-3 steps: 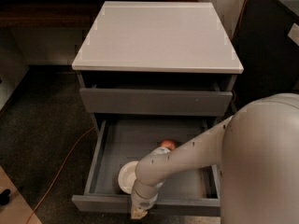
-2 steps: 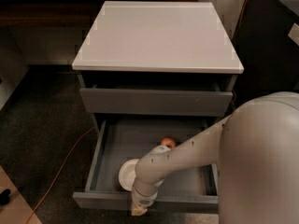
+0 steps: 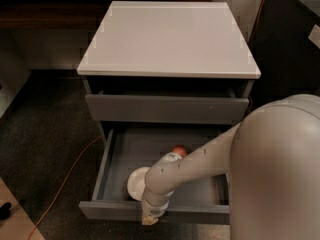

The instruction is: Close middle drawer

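Note:
The middle drawer (image 3: 115,210) is pulled wide open under the white-topped cabinet; its plain dark-grey front panel runs along the bottom of the view. Inside on the grey floor lie a white bowl (image 3: 135,183), partly hidden by my arm, and a small red apple (image 3: 179,150) behind it. My gripper (image 3: 148,218) reaches down over the drawer and rests against the outer face of the front panel, a little left of its middle. My arm covers most of the drawer's right half.
The cabinet's white top (image 3: 167,36) fills the upper middle. The upper drawer front (image 3: 165,109) sits above the open one. An orange cable (image 3: 65,181) runs over the dark carpet at the left. My pale arm shell (image 3: 280,174) fills the lower right.
The drawer's front panel and my gripper have shifted slightly up the view, toward the cabinet. The bowl and apple keep their places in the drawer.

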Controlling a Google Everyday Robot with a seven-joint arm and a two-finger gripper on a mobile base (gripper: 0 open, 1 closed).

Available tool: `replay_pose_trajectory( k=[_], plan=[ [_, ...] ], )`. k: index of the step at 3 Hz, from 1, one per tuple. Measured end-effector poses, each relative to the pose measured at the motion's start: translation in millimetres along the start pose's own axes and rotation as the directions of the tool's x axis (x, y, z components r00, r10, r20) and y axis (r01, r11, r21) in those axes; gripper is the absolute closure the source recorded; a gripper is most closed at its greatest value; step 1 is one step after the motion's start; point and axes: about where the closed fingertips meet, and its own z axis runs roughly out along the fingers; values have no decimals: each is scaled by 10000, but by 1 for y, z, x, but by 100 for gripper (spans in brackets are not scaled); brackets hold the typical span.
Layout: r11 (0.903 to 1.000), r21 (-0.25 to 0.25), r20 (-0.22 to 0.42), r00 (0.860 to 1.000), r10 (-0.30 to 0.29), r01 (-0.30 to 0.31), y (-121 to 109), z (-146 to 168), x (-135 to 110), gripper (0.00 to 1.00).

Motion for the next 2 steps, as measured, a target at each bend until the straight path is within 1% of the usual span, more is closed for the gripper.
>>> replay_pose_trajectory(
  k=[1, 2],
  plan=[
    [10000, 0, 0, 10000, 0, 0, 0, 0, 0, 100],
    [9988, 490, -89, 10000, -43, 47, -12, -5, 1, 100]
  ],
)
